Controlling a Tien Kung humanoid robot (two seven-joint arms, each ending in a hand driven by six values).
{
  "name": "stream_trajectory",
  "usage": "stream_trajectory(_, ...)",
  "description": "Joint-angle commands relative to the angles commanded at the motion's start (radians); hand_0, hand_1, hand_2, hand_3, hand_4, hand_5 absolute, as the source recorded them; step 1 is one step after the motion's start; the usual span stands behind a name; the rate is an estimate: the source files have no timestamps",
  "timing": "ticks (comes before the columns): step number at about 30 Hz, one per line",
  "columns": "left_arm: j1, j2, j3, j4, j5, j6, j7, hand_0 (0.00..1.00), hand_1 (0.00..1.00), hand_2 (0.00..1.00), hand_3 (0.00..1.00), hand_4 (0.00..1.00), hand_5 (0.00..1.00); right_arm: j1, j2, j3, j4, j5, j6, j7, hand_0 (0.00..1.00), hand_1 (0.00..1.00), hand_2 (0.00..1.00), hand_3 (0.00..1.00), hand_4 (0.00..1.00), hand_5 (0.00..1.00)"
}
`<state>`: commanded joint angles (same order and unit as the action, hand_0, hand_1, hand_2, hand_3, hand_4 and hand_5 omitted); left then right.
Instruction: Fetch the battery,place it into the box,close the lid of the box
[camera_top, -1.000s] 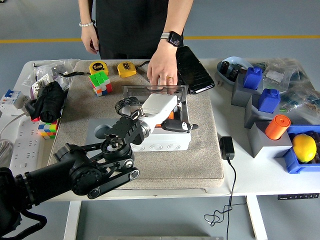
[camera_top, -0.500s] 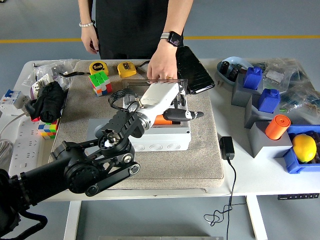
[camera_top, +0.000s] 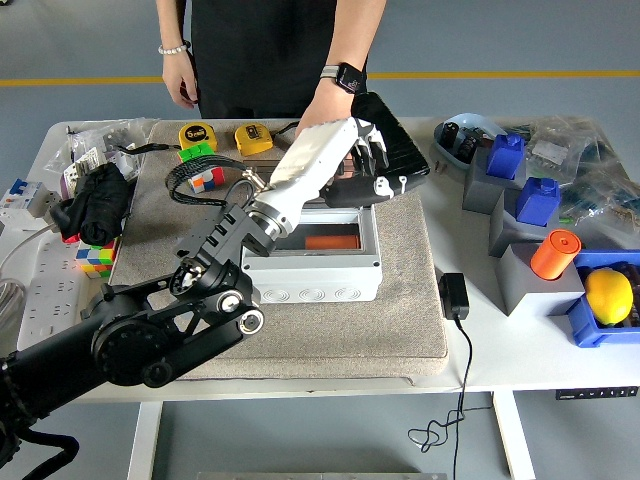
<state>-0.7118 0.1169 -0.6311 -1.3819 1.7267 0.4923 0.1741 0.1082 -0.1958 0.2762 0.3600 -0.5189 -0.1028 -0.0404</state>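
Battery (camera_top: 328, 242) x1 in box (camera_top: 312, 268), 1 left hand (camera_top: 345, 160) over lid (camera_top: 350, 188).

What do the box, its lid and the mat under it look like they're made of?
The box: light grey moulded plastic, matte, with round knockout marks on its front. Its lid: clear or smoky plastic, since the hand shows through it. The mat: beige felt or foam, dull and fuzzy-looking.

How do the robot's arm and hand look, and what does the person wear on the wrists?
The left arm is black with round silver joint caps and a looping black cable; its forearm shell is white, and the left hand has dark fingers. The person wears a black smartwatch and a pale bead bracelet.
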Motion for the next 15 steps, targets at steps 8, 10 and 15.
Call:
stream_trajectory(8,-0.006,0.021,-0.103,0.011,0.007,-0.031,-0.037,0.473,0.609,0.563,0.584,0.998,0.761,0.000,0.000,-0.003,0.000,0.000,0.000,-0.001,0.732,0.699,0.698,0.698,0.998,0.608)
stream_trajectory(10,-0.011,0.026,-0.105,0.031,0.044,-0.084,0.024,0.716,0.731,0.675,0.672,0.998,0.800,-0.001,0.000,-0.004,0.000,0.002,0.000,-0.001,0.732,0.698,0.698,0.696,0.998,0.609)
stream_trajectory(15,-0.021,0.034,-0.096,0.069,0.091,-0.205,0.150,0.734,0.757,0.710,0.704,0.998,0.835,0.000,0.000,-0.003,0.001,0.001,0.000,-0.001,0.732,0.699,0.698,0.696,0.998,0.609)
